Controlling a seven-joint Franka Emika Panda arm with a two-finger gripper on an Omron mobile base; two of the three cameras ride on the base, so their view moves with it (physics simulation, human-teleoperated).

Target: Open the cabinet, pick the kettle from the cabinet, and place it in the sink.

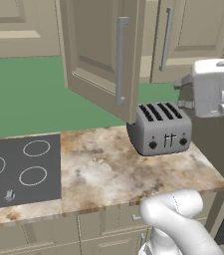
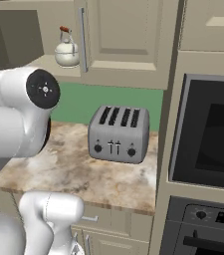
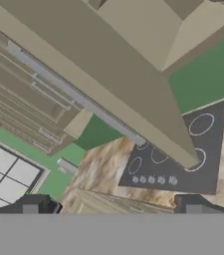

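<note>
Squat cream-white kettle [image 2: 66,54] sitting upright on shelf inside tall beige cabinet [image 2: 118,40], wooden-bar handle pointing up; spout direction unclear. Left base view showing door [image 1: 103,52] swinging open above grey toaster [image 1: 161,128]. Jaws standing released, gripping nothing.

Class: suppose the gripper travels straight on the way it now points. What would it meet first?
Probably the open cabinet door: in the hand view it lies ahead of the open gripper, handle facing away from the camera. The cooktop lies beyond it. Depth is unclear.
</note>
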